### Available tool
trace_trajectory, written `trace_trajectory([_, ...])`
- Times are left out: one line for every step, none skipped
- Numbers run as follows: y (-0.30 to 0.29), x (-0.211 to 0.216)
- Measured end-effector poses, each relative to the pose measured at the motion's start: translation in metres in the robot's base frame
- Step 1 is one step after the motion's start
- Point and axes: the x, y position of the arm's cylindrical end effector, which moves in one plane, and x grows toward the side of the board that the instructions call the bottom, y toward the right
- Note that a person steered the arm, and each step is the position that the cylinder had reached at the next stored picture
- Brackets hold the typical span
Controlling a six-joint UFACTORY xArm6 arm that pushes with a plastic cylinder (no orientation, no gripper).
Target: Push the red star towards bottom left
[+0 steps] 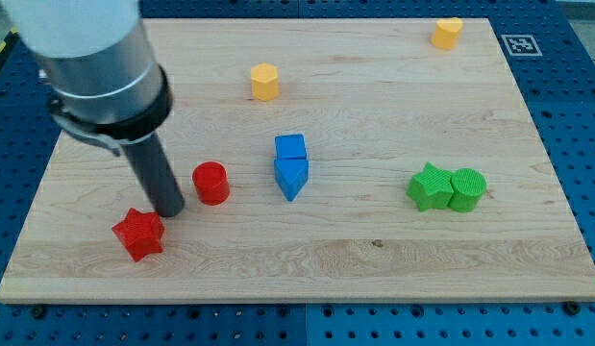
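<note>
The red star (138,234) lies on the wooden board (355,259) near the view's bottom left. My tip (169,210) stands just above and to the right of the star, touching or almost touching its upper right edge. A red cylinder (210,183) stands just to the right of my tip.
A blue cube (290,147) and a blue triangular block (291,177) sit together at the middle. A green star (430,187) and a green cylinder (467,188) touch at the right. A yellow hexagon (264,82) is at top centre, a yellow block (447,33) at top right.
</note>
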Motion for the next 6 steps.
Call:
trace_trajectory([0.029,0.002])
trace_trajectory([0.031,0.032])
trace_trajectory([0.031,0.042])
trace_trajectory([0.03,0.042])
trace_trajectory([0.016,0.042])
trace_trajectory([-0.003,0.042])
